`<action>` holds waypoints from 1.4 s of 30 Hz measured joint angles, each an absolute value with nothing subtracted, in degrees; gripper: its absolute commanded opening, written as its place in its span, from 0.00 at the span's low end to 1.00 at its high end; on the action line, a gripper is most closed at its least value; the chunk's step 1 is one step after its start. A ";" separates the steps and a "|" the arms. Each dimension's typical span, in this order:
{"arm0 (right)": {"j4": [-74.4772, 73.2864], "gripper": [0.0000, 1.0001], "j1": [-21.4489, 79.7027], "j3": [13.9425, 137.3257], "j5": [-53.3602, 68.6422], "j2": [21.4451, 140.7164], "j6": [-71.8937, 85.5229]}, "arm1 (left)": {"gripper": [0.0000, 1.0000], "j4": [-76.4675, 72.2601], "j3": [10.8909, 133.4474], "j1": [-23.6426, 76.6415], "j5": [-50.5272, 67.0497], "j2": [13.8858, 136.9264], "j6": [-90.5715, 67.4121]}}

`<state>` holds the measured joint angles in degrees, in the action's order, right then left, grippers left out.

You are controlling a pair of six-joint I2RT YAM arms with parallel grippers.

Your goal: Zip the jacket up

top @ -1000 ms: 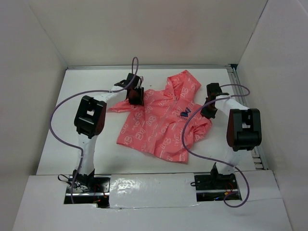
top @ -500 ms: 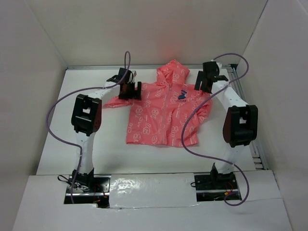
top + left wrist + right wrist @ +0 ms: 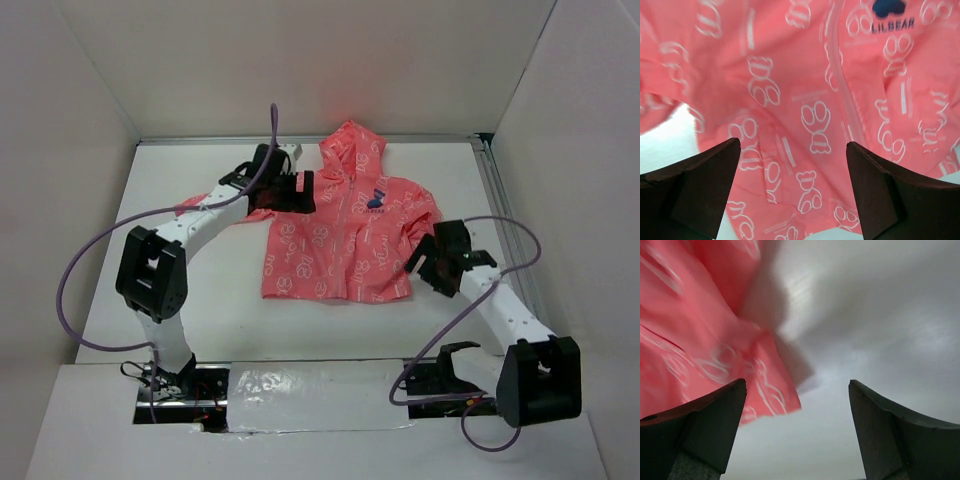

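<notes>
The coral-pink jacket (image 3: 335,240) lies flat mid-table with its front up, the hood (image 3: 355,148) toward the far wall and the dark blue logo (image 3: 376,197) on the chest. A pale zip line (image 3: 842,85) runs down the front, and the two halves meet along it in the left wrist view. My left gripper (image 3: 300,192) hovers open over the jacket's left shoulder; its fingers (image 3: 702,185) frame printed cloth and touch nothing. My right gripper (image 3: 425,262) is open beside the right sleeve end (image 3: 765,390), with a corner of the jacket and bare table between its fingers (image 3: 892,427).
White walls box in the table on three sides. A metal rail (image 3: 500,205) runs along the right edge. Purple cables (image 3: 90,260) loop from both arms. A white cover (image 3: 320,400) spans the near edge over the arm bases.
Both grippers have opened and let go of the jacket, which now lies spread flat. The right arm has swung back toward the near right. The left gripper has risen over the shoulder.
</notes>
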<state>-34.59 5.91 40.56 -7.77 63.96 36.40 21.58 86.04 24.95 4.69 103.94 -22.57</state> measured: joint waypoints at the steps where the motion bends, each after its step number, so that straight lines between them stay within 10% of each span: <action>1: -34.68 0.87 6.39 37.21 -5.26 62.59 37.56 | 0.99 21.30 85.27 25.89 4.89 104.07 -22.90; 8: -32.97 0.62 9.91 31.20 2.33 63.22 41.91 | 0.99 21.78 82.83 27.03 5.06 110.50 -25.63; 12: -30.83 0.27 11.20 31.48 2.50 68.82 43.90 | 0.99 22.00 82.83 26.06 5.06 113.23 -26.02; 13: -30.41 0.00 11.38 31.51 2.57 69.78 44.29 | 0.99 21.96 82.83 25.78 5.17 113.62 -26.17; 28: -42.37 0.00 13.76 19.40 9.15 43.66 62.59 | 0.99 25.41 88.23 21.30 6.13 119.33 -31.77; 34: -48.84 0.28 14.55 18.37 11.88 44.56 65.01 | 0.99 27.49 89.67 21.50 6.15 120.03 -33.36; 35: -49.56 0.57 14.87 18.57 11.92 44.97 64.90 | 0.99 27.49 89.67 21.52 6.15 120.03 -33.34; 38: -52.75 0.99 15.81 21.34 10.79 45.56 63.48 | 0.99 27.27 89.47 21.54 6.09 119.74 -33.10; 42: -57.21 1.00 16.73 33.74 5.37 45.06 60.40 | 0.99 26.85 86.15 21.56 6.15 115.98 -31.92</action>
<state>-57.21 16.73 33.74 5.37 45.06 60.40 26.85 86.15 21.56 6.15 115.98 -31.92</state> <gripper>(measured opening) 0.994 0.993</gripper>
